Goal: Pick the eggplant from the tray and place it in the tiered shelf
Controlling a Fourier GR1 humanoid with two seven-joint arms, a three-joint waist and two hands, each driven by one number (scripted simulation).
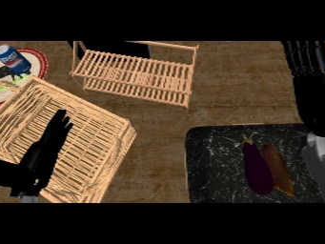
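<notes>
While lying on the dark speckled stone tray (214, 162), untouched: glossy purple eggplant (258, 167). Right hand (312, 76) at two o'clock, fingers straight, empty. Left hand (42, 152) at eight o'clock, likewise straight-fingered and empty.

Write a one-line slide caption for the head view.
Eggplant beside a sweet potato on the dark tray, wooden shelf behind, both hands, left and right, open.

Kitchen counter, wood-grain top (249, 81). Clues: wooden tiered shelf (138, 75), wicker basket (66, 138), dark tray (214, 167) holding eggplant (257, 167) and an orange-brown vegetable (277, 169), soda can (11, 59) on patterned plate (36, 59).
</notes>
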